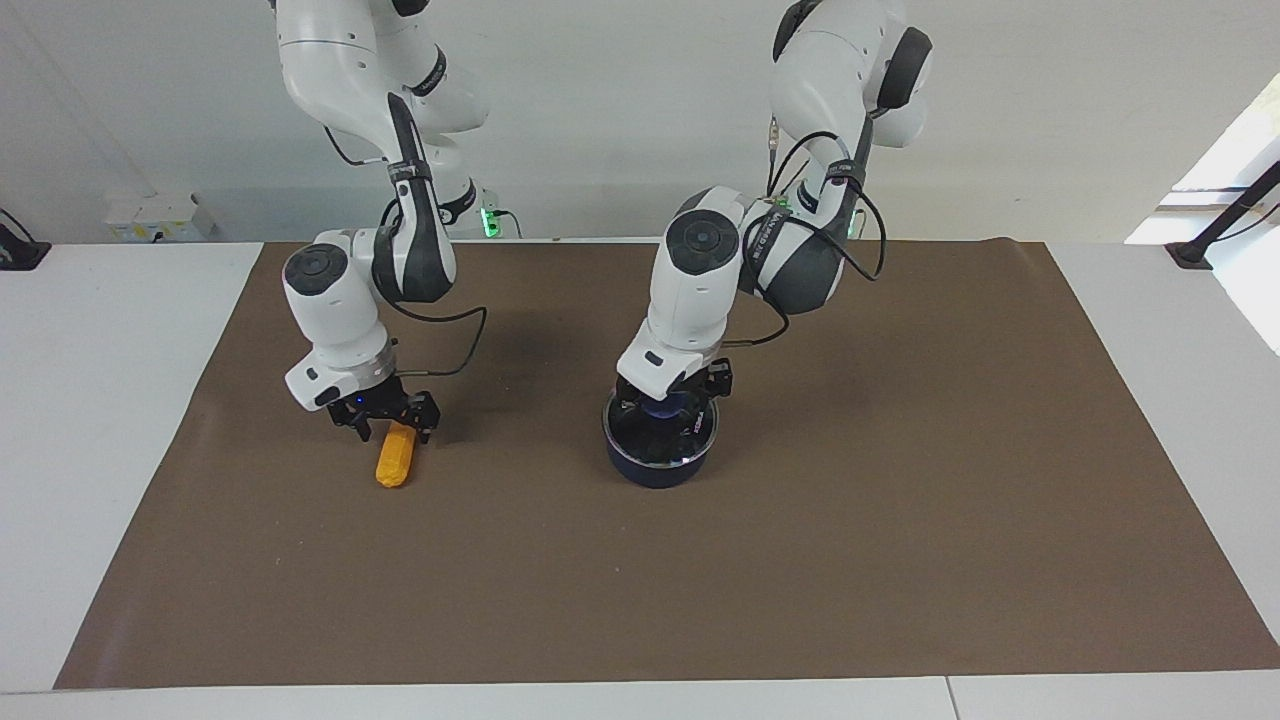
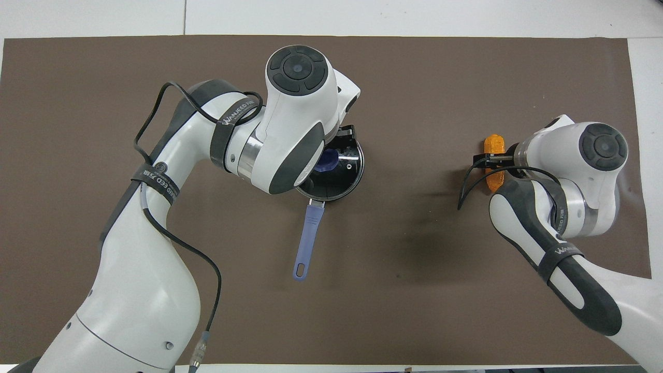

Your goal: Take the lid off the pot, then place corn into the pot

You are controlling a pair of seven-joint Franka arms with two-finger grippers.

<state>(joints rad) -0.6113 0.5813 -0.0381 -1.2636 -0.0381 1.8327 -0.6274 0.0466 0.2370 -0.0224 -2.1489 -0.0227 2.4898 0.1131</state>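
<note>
Reaching down, left pincer (image 1: 668,402) on lid (image 1: 662,435), right pincer (image 1: 385,420) at corn (image 1: 395,455)

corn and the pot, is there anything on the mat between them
Nothing: between the corn and the pot only bare brown mat shows, plain in both the facing and overhead views.

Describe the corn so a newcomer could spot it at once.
Start at the brown mat, toward the right arm's end. There, under the right tool, lies the corn: a small orange-yellow tapered cob, the only bright thing, apart from the dark pot.
</note>
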